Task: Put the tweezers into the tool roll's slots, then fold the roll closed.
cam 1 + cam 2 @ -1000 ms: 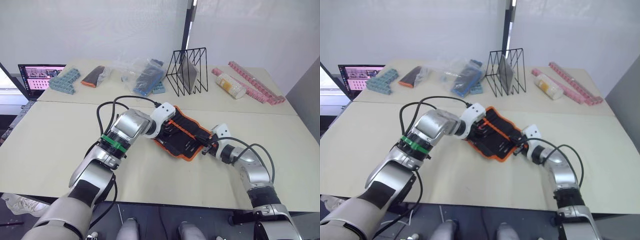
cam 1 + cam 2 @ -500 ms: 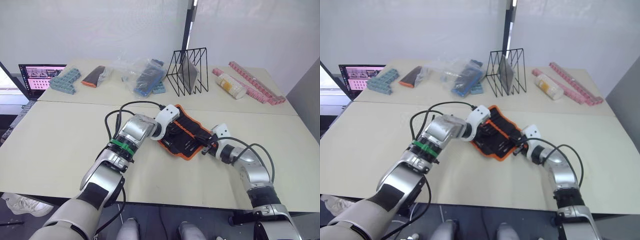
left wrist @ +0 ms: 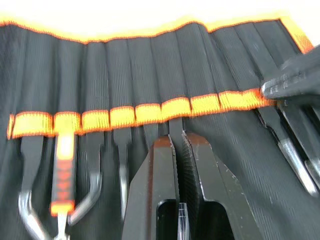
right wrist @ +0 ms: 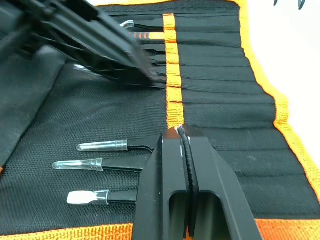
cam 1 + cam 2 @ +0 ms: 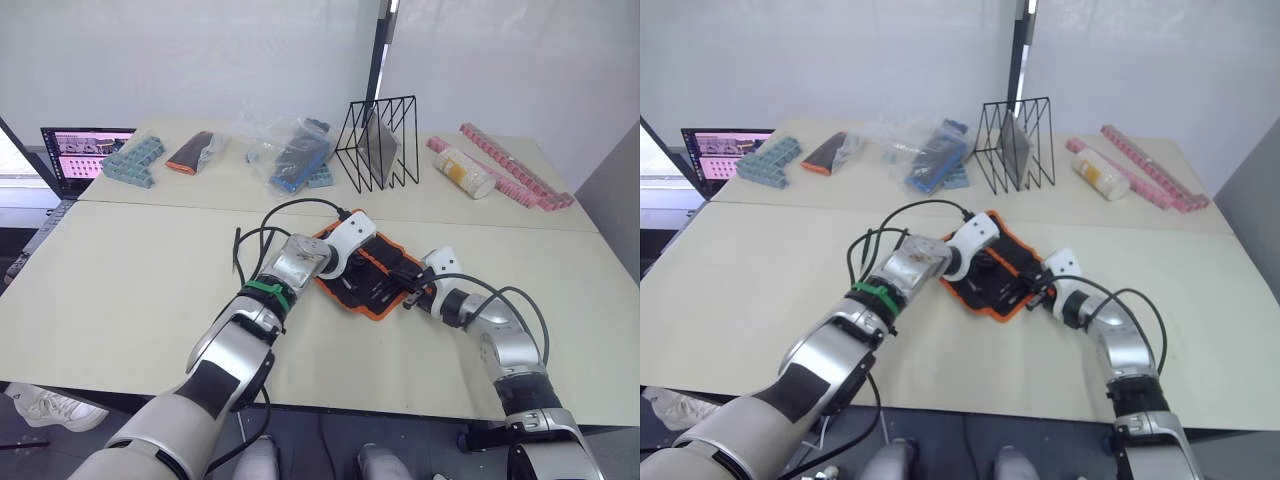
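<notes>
The tool roll (image 5: 372, 277) lies open on the near table, black with orange trim and an orange band (image 3: 125, 116) across its slots. Several tweezers sit in slots, more than three of them with clear tip caps (image 4: 100, 146). My left gripper (image 5: 365, 262) is over the middle of the roll. Its fingers (image 3: 162, 170) are shut on a thin black tweezers (image 3: 175, 129) whose end runs under the orange band. My right gripper (image 5: 408, 298) is at the roll's right edge, its fingertips (image 4: 170, 145) shut together at the orange band (image 4: 171, 75).
On the far table stand a black wire rack (image 5: 378, 143), a plastic bag with blue parts (image 5: 295, 155), a small orange-and-black pouch (image 5: 190, 152), teal blocks (image 5: 130, 160), a jar (image 5: 462, 172) and pink strips (image 5: 515, 165). A laptop (image 5: 85, 150) is at far left.
My left arm has reached further right, carrying its gripper from the roll's left end to its middle. The right gripper has stayed at the roll's right edge.
</notes>
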`<state>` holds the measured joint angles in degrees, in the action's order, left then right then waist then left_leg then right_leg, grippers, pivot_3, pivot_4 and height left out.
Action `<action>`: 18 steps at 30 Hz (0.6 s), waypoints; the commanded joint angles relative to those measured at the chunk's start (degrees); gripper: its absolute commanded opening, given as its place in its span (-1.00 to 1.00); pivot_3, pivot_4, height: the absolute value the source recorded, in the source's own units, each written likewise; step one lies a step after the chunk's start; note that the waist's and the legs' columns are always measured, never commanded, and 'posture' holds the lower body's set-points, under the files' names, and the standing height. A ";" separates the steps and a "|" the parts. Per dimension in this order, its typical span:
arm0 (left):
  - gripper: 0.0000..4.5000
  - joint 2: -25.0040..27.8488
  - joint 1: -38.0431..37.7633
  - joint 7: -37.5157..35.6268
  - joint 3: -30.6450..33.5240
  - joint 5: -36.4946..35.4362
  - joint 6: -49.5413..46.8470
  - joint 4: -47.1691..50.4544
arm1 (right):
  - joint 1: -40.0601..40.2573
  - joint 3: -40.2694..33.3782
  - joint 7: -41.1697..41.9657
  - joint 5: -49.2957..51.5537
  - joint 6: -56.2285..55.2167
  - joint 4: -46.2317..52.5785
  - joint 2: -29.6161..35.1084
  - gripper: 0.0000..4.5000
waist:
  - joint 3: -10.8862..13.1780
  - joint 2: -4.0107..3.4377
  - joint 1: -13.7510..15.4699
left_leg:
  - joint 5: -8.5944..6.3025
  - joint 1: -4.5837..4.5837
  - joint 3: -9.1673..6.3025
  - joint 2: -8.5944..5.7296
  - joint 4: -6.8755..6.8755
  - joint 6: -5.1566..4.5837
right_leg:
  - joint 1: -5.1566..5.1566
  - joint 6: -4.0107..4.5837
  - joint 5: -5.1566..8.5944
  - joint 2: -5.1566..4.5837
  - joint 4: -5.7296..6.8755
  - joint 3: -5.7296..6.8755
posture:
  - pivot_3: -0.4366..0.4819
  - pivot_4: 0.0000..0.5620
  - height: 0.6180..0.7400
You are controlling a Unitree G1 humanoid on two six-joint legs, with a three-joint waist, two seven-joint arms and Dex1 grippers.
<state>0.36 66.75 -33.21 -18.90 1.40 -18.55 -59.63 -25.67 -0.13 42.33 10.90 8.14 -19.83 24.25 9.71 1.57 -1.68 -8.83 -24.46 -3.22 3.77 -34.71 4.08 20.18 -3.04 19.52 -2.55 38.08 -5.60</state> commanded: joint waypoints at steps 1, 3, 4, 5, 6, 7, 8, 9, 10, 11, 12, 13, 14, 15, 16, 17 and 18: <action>-0.99 -1.09 2.55 4.34 1.14 2.80 6.93 -4.89 | 1.43 0.83 -0.02 -0.83 1.26 0.63 0.23 -1.00 | 0.00 0.00 0.06 | 0.00 0.00 0.00 0.00 0.00 0.00 | 0.00 0.00 0.00 0.00 0.00 0.00 | -0.05 -0.47 0.92; -0.99 -1.52 2.95 4.17 1.67 3.19 8.24 -6.61 | 1.76 0.74 -0.05 -0.77 1.45 0.98 0.30 -1.00 | 0.00 0.00 0.17 | 0.00 0.01 0.00 0.00 0.00 0.00 | 0.00 0.00 0.00 0.00 0.00 0.00 | -0.05 -0.47 0.92; -0.99 -1.65 3.13 3.75 1.83 3.44 8.52 -7.25 | 1.90 0.72 -0.08 -0.76 1.53 1.16 0.35 -1.00 | 0.00 0.00 0.25 | 0.00 0.01 0.00 -0.01 0.00 0.00 | 0.00 0.00 0.00 0.00 0.00 0.00 | -0.05 -0.47 0.92; -0.99 -1.63 3.29 3.25 2.28 3.43 8.67 -7.64 | 1.97 0.69 -0.12 -0.76 1.59 1.25 0.38 -1.00 | 0.00 0.00 0.31 | 0.00 0.01 0.00 0.00 0.00 0.00 | 0.00 0.00 0.00 0.00 0.01 0.00 | -0.05 -0.47 0.92; -0.99 -1.57 3.43 2.32 2.95 3.12 8.56 -7.86 | 1.94 0.66 -0.17 -0.78 1.62 1.25 0.38 -1.00 | 0.00 0.00 0.34 | 0.00 0.01 0.00 0.00 0.00 0.00 | 0.00 0.00 0.00 0.00 0.01 0.00 | -0.05 -0.47 0.92; -0.99 -1.30 3.50 0.06 3.81 2.34 8.02 -7.70 | 1.77 0.60 -0.18 -0.80 1.63 1.10 0.42 -1.00 | 0.00 0.00 0.31 | 0.00 0.01 0.00 0.00 0.00 0.00 | 0.00 0.00 0.00 0.00 0.01 0.00 | -0.05 -0.47 0.92; -0.99 -0.89 3.49 -2.00 4.49 1.80 7.50 -7.42 | 1.55 0.56 -0.22 -0.88 1.54 0.83 0.46 -1.00 | 0.00 0.00 0.28 | 0.00 0.01 0.01 0.00 0.00 0.00 | 0.00 0.00 0.00 0.00 0.01 0.00 | -0.05 -0.47 0.92; -0.83 -0.29 3.44 -3.26 5.00 1.68 7.11 -7.02 | 1.26 0.54 -0.24 -0.98 1.41 0.43 0.49 -1.00 | 0.00 -0.01 0.25 | 0.00 0.01 0.01 0.00 0.01 0.00 | 0.01 0.00 0.00 0.01 0.01 0.00 | -0.05 -0.47 0.92; -0.65 0.06 3.38 -3.91 5.36 1.81 6.87 -6.72 | 1.11 0.50 -0.22 -1.03 1.30 0.18 0.54 -1.00 | 0.00 -0.01 0.20 | 0.00 0.02 0.01 0.00 0.02 0.00 | 0.01 0.00 0.00 0.01 0.03 0.00 | -0.05 -0.47 0.92; -0.55 0.71 3.19 -5.28 5.71 1.87 6.51 -6.11 | 0.95 0.52 -0.17 -1.12 1.18 -0.10 0.59 -1.00 | 0.00 -0.01 0.20 | 0.00 0.03 0.01 0.00 0.03 0.00 | 0.02 0.00 0.00 0.01 0.03 0.00 | -0.05 -0.47 0.92; -0.41 1.31 2.99 -6.38 6.11 1.84 6.12 -5.44 | 0.85 0.54 -0.07 -1.21 1.04 -0.30 0.66 -1.00 | 0.00 -0.01 0.18 | 0.01 0.03 0.00 0.00 0.04 0.00 | 0.02 0.00 0.00 0.01 0.03 0.00 | -0.05 -0.47 0.92; -0.24 1.80 2.82 -7.37 6.54 1.76 5.64 -4.85 | 0.78 0.55 0.01 -1.27 0.94 -0.45 0.70 -1.00 | 0.00 -0.01 0.16 | 0.01 0.02 0.01 0.00 0.03 0.00 | 0.02 0.00 0.00 0.01 0.03 0.00 | -0.05 -0.47 0.92; -0.10 2.11 2.69 -8.01 6.88 1.76 5.24 -4.39 | 0.72 0.55 0.07 -1.32 0.87 -0.57 0.71 -1.00 | 0.00 -0.01 0.13 | 0.01 0.02 0.01 0.00 0.02 0.01 | 0.01 0.00 0.00 0.01 0.03 0.00 | -0.05 -0.47 0.92; 0.07 3.17 2.26 -9.11 7.12 1.73 4.61 -3.04 | 0.52 0.56 0.14 -1.43 0.74 -0.87 0.69 -1.00 | 0.00 -0.01 0.10 | 0.01 0.02 0.01 0.00 0.02 0.01 | 0.01 0.00 0.00 0.01 0.03 0.00 | -0.05 -0.47 0.92; 0.20 4.45 1.70 -10.34 6.96 2.02 3.75 -1.50 | 0.29 0.57 0.15 -1.54 0.61 -1.20 0.65 -1.00 | 0.00 -0.01 0.02 | 0.01 0.03 0.00 0.01 0.03 0.01 | 0.02 0.00 0.00 0.01 0.03 0.00 | -0.05 -0.47 0.92; 0.36 6.19 0.85 -11.97 6.46 2.56 2.64 0.86 | -0.03 0.58 0.10 -1.64 0.47 -1.58 0.58 -1.00 | 0.00 -0.01 -0.06 | 0.01 0.03 0.00 0.01 0.03 0.01 | 0.02 0.00 0.00 0.01 0.05 0.00 | -0.05 -0.47 0.92; 0.51 7.74 -0.04 -13.02 6.40 2.70 1.41 3.53 | -0.29 0.51 0.04 -1.67 0.28 -1.96 0.54 -1.00 | 0.00 -0.02 -0.38 | 0.01 0.03 0.00 0.01 0.03 0.01 | 0.02 0.00 0.00 0.01 0.06 0.00 | -0.05 -0.47 0.92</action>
<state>6.31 66.99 -44.16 -12.54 4.11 -15.67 -60.37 -26.16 0.57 42.73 10.24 8.04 -20.17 24.24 9.71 1.55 -2.06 -8.82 -24.43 -3.21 3.78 -34.67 4.09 20.19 -3.04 19.52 -2.54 38.17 -5.59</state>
